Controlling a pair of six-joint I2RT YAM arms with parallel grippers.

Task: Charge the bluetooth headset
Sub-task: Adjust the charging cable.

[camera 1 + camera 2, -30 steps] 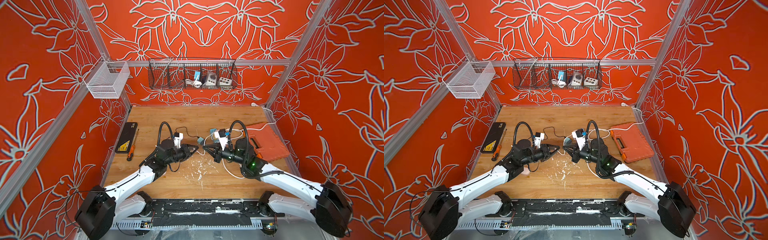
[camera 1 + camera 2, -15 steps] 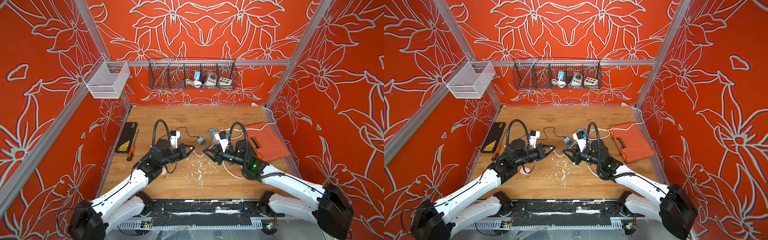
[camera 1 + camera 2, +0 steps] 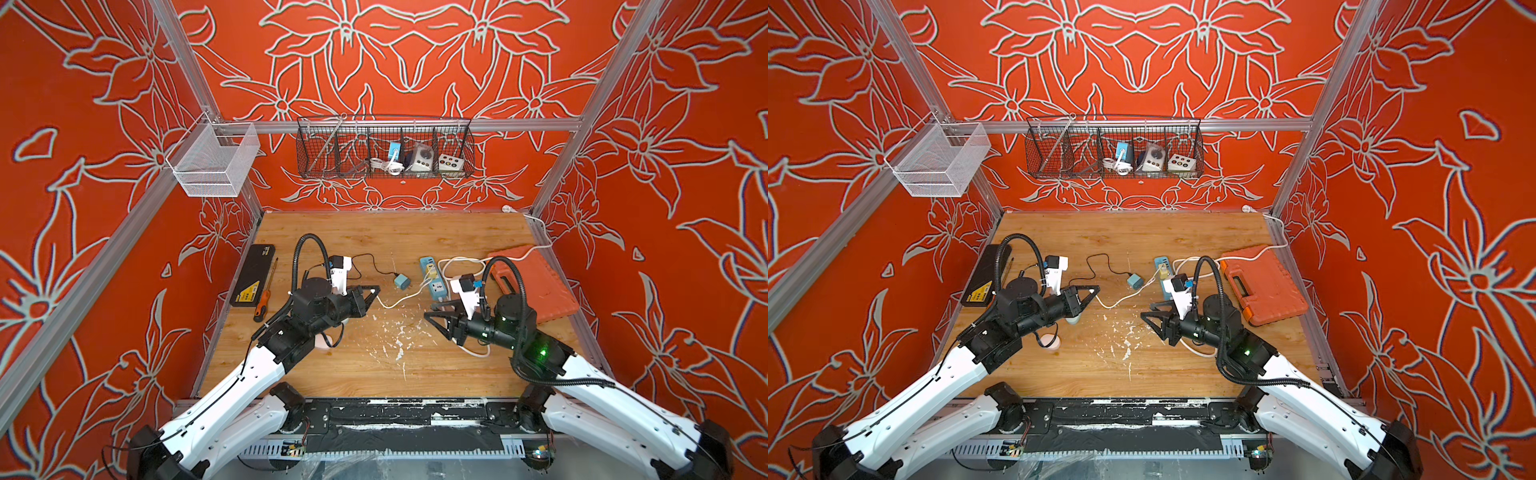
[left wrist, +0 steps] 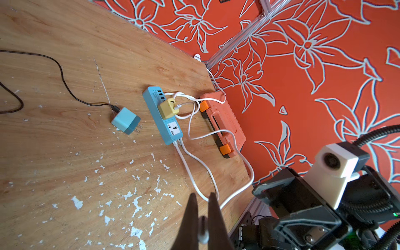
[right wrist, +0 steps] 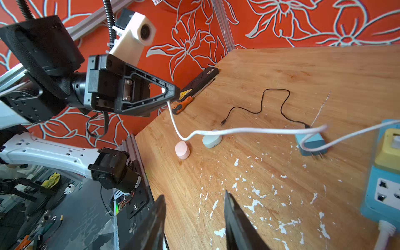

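One risk: my left gripper (image 4: 202, 195) pinches white cable (image 5: 238, 130) thinly, may slip; right gripper (image 5: 193, 203) gapes empty.

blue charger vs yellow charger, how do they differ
The blue charger lies loose on the table, prongs bare; the yellow charger sits plugged into the power strip. The blue one carries a black cable, the yellow one a white cable. Both are small cubes with a cable attached.
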